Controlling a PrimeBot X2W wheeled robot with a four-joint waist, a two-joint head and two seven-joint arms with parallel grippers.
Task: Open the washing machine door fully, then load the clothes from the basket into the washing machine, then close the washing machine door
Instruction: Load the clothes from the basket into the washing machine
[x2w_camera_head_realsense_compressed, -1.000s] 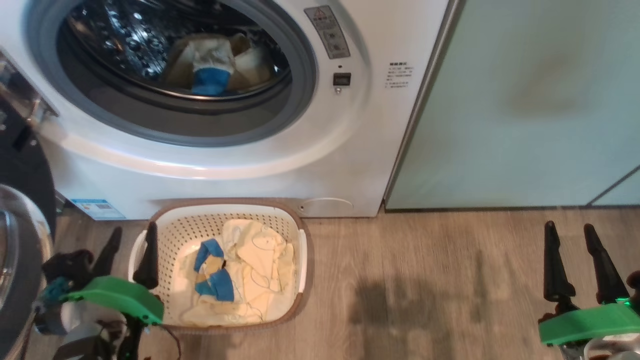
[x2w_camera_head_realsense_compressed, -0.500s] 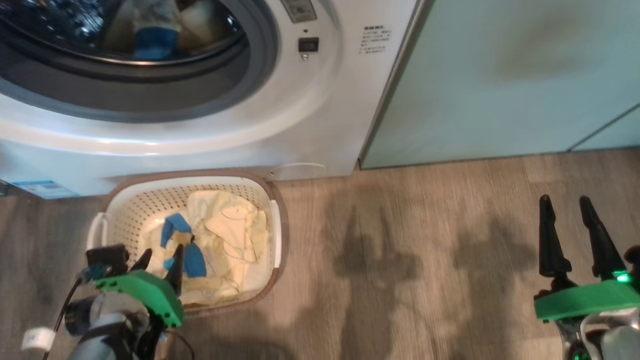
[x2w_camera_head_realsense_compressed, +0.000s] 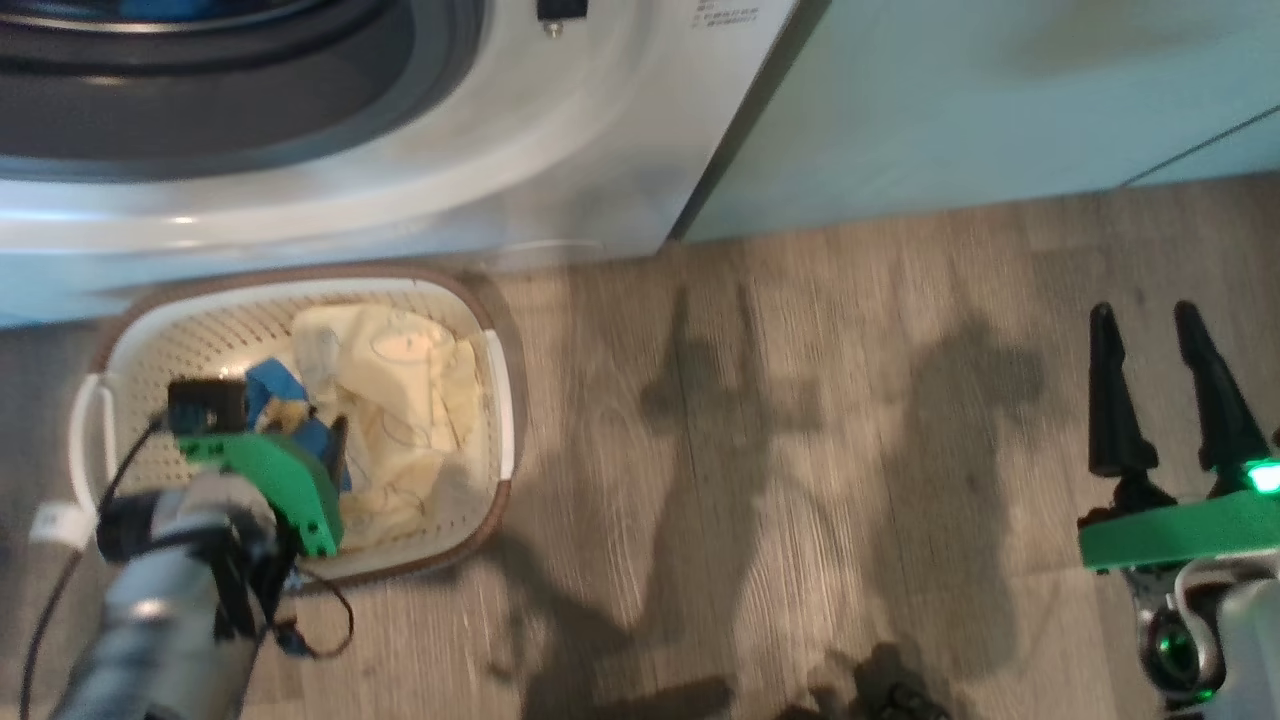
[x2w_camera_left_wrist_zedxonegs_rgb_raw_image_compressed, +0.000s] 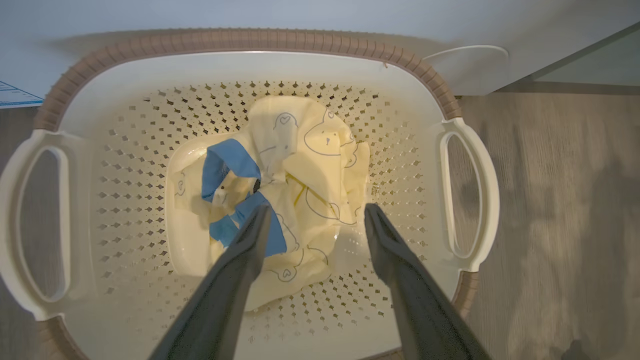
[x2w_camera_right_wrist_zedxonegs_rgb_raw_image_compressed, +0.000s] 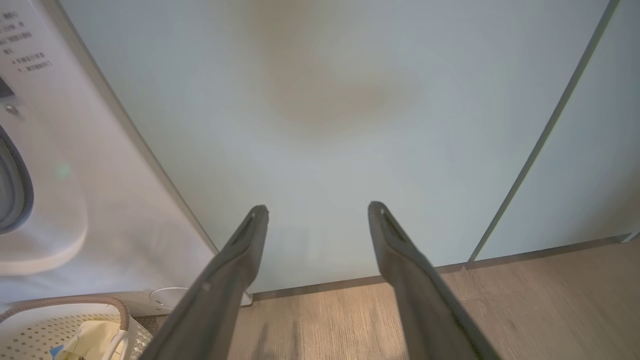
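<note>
1. Cream plastic basket (x2w_camera_head_realsense_compressed: 300, 274) w/ brown rim is seen at lower left of head view, set on the wood floor (x2w_camera_head_realsense_compressed: 800, 450) just in front of the white washing machine (x2w_camera_head_realsense_compressed: 420, 190); the machine's grey ring (x2w_camera_head_realsense_compressed: 430, 60) is cut off at upper left.
2. Clothes (x2w_camera_left_wrist_zedxonegs_rgb_raw_image_compressed: 310, 165), pale yellow w/ thin blue line drawings, are bunched at the basket's centre, w/ a blue piece (x2w_camera_left_wrist_zedxonegs_rgb_raw_image_compressed: 225, 160) on their left side.
3. L gripper (x2w_camera_left_wrist_zedxonegs_rgb_raw_image_compressed: 317, 209) is held over the basket, fingers pointed down at the clothes. Jaws are spread wide, nothing gripped. Contact w/ the fabric can't be told.
4. Mint cabinet (x2w_camera_head_realsense_compressed: 1000, 90) is seen at upper right, beside the machine.
5. R gripper (x2w_camera_head_realsense_compressed: 1144, 315) is seen at lower right, over the floor, well apart from the basket; fingers are spread, nothing held.
</note>
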